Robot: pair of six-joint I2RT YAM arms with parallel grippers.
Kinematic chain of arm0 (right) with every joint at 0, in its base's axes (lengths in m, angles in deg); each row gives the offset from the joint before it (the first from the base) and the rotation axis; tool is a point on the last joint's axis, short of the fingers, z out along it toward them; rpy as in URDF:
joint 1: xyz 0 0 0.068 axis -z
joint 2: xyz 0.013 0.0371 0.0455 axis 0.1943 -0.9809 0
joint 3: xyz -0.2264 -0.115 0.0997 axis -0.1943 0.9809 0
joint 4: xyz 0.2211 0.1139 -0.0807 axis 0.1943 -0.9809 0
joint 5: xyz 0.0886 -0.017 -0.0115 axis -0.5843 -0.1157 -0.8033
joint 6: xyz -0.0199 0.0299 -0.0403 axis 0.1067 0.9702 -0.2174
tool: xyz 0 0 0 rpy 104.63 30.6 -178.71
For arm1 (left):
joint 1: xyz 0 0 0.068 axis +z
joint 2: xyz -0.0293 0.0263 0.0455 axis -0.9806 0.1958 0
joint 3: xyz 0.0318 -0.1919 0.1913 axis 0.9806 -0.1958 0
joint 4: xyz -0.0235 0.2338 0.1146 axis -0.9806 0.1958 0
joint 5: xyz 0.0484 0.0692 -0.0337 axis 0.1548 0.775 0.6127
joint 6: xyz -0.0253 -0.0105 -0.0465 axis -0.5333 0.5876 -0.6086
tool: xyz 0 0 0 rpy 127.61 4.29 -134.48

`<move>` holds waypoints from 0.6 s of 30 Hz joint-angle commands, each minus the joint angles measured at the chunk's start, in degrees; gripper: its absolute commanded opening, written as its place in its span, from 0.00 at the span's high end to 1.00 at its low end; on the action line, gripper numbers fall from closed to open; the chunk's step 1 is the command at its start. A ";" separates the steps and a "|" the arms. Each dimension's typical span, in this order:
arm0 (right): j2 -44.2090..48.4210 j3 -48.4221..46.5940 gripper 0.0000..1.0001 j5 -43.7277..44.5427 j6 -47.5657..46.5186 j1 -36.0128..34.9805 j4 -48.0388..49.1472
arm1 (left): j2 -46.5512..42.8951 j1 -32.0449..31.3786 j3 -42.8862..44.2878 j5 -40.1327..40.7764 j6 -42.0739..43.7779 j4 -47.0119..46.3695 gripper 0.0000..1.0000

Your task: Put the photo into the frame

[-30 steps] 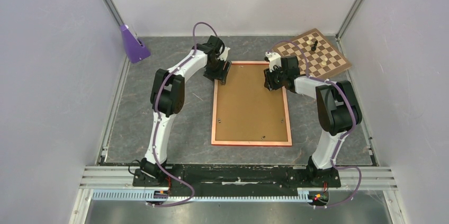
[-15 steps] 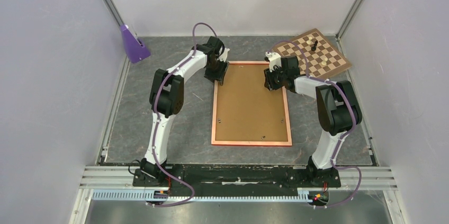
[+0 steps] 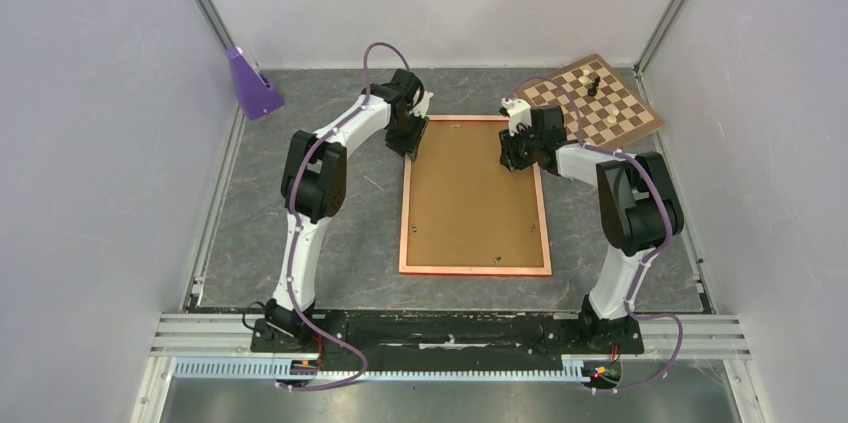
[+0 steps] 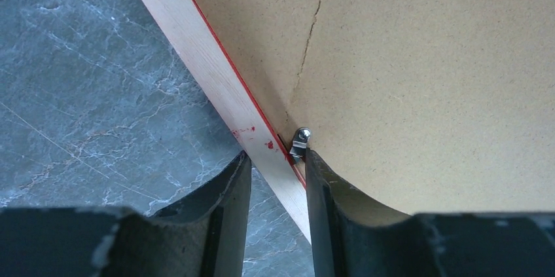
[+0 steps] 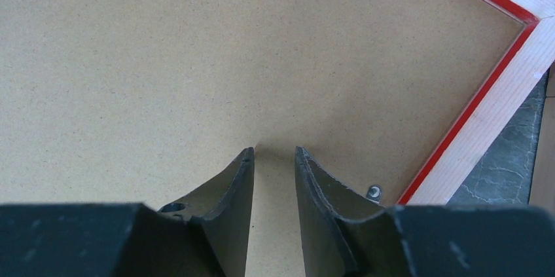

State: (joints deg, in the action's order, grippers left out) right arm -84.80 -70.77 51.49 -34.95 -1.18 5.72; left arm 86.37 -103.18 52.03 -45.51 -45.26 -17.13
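Observation:
The orange-red frame point(image 3: 475, 269) lies face down mid-table, a brown backing board point(image 3: 470, 193) filling it. The photo is hidden. My left gripper point(image 3: 410, 139) is low at the frame's far-left corner. In the left wrist view its jaws point(image 4: 275, 156) straddle the pale rail point(image 4: 196, 48): one finger is outside over the table, the other is on the board against a small metal clip point(image 4: 300, 141), with a gap between them. My right gripper point(image 3: 515, 153) is over the board near the far-right corner, its jaws point(image 5: 273, 151) narrowly open on nothing. Another clip point(image 5: 374, 192) sits beside it.
A brown chessboard point(image 3: 620, 118) with a few pieces lies tilted at the back right, close behind the right arm. A purple block point(image 3: 252, 85) stands at the back left corner. Enclosure walls and metal posts ring the grey mat point(image 3: 300, 243).
The left gripper's jaws have narrowed around the frame's left rail and the wrist has shifted slightly along it. The right arm and the frame have stayed put.

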 commanded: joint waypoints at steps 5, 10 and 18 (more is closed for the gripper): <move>-0.90 0.72 0.69 -0.38 0.19 -0.27 -5.54 | -1.66 0.10 0.61 2.16 8.32 3.50 0.77; -1.35 0.23 0.70 -0.09 -0.15 -0.23 -6.14 | -0.97 0.04 0.60 2.17 9.99 3.37 0.98; -1.48 -0.01 0.72 0.20 -0.68 -0.27 -6.68 | -1.74 -0.05 -0.44 1.49 6.69 -0.14 0.98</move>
State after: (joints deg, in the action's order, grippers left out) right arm -84.80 -70.77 51.75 -35.19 -1.18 5.55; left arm 86.37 -103.22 52.20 -45.73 -40.67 -16.78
